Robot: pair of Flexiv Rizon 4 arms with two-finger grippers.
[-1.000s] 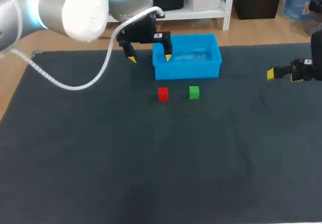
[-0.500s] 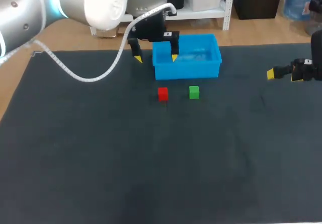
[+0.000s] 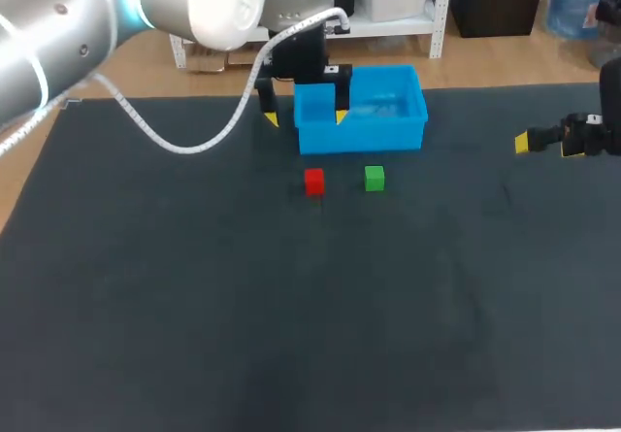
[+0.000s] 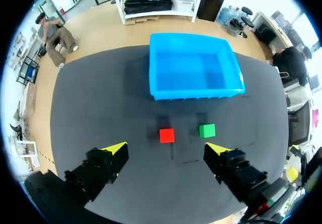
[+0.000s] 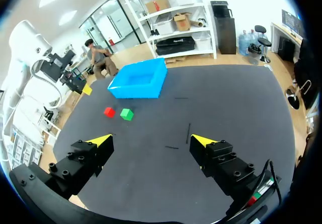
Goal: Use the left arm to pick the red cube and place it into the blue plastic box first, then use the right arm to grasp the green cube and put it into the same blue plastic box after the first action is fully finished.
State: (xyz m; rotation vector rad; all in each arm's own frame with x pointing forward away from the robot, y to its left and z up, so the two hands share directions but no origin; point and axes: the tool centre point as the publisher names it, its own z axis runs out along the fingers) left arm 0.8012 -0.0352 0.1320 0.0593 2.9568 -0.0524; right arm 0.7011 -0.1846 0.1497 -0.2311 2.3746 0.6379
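On the desk (image 3: 194, 306), the blue plastic box (image 3: 361, 139) stands upright and open-topped near the far edge, and serves as the reference for all positions below.

**Task items**
- The red cube (image 3: 313, 181) rests on the desk just in front of the box, below the left part of its front wall. It does not touch the box.
- The green cube (image 3: 375, 178) rests on the desk in front of the middle of the box's front wall. It sits to the right of the red cube, with a clear gap between them.

**Left arm**
- The left arm (image 3: 97, 15) enters from the left, with a white cable (image 3: 194, 143) hanging in a loop to the left of the box.
- The left end effector (image 4: 166, 148) is held above the desk with its fingers spread wide and nothing between them.
- In the head view, one yellow tip shows left of the box's left wall and the other over the box's left end.
- In the left wrist view, the red cube lies ahead of the gap between the fingers, and the box lies beyond both cubes.

**Right arm**
- The right end effector (image 5: 151, 140) is held well to the right of the box, near the desk's right edge.
- Its fingers stand apart and carry nothing.
- In the right wrist view, the box and both cubes lie far ahead, toward the left finger's side.
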